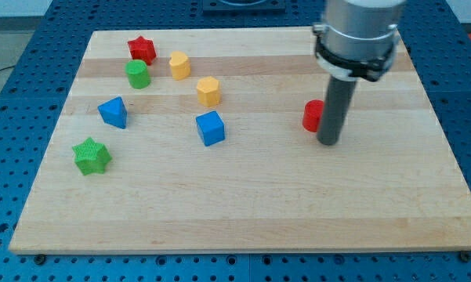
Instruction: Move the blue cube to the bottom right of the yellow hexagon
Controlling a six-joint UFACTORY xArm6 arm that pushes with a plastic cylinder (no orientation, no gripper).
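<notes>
The blue cube lies on the wooden board just below the yellow hexagon, almost straight under it. My tip rests on the board far to the view's right of both, about 150 pixels from the cube. The rod stands just right of a red block and hides part of it.
A red star, a green cylinder and a second yellow block sit at the view's upper left. A blue triangular block and a green star lie at the left.
</notes>
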